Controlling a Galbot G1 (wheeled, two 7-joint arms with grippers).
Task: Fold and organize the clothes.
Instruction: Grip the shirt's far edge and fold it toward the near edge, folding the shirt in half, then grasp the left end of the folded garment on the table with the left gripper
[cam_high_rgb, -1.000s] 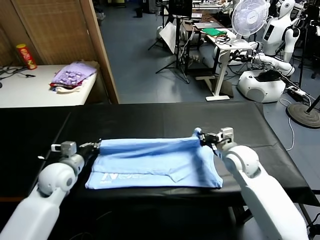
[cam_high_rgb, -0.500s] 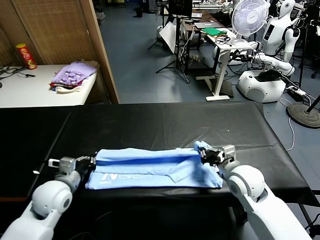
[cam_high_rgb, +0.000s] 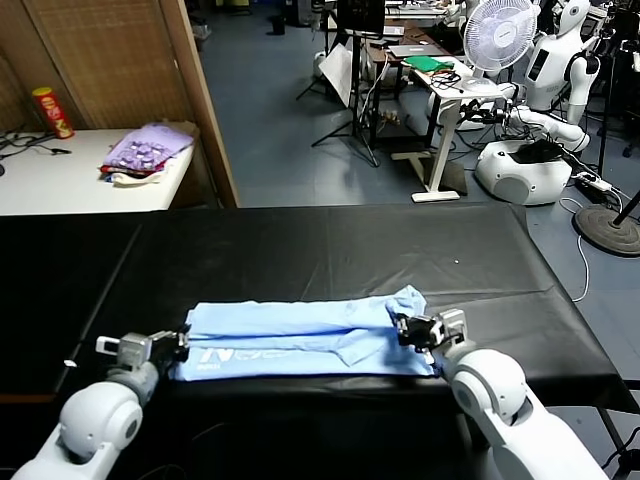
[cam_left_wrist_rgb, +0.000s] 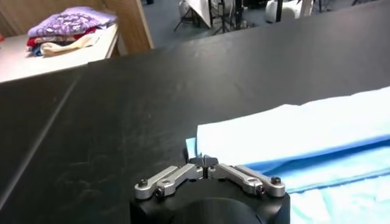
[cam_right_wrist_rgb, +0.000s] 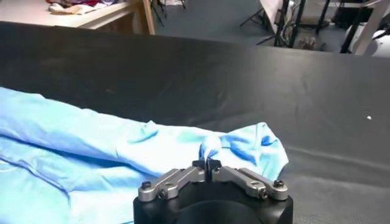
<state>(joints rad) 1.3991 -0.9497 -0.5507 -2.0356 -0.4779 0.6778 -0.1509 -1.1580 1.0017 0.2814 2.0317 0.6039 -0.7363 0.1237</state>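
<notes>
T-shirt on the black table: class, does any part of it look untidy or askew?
Yes. The T-shirt lies as a flat band, but its end by the right gripper is bunched into a crumpled peak, at the opening fingers.

I can read only a white "N" opening the otherwise illegible print on the T-shirt (cam_high_rgb: 300, 340).

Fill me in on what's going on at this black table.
The robot is folding a pale light-blue short-sleeved T-shirt lying on the black-covered table. The left gripper pinches the shirt's edge at one end, and the right gripper is opening at a bunched bit of fabric at the other end. The shirt lies as a long folded band near the table's front edge, its white print showing. A purple heap of clothes sits on a side table, untouched.
</notes>
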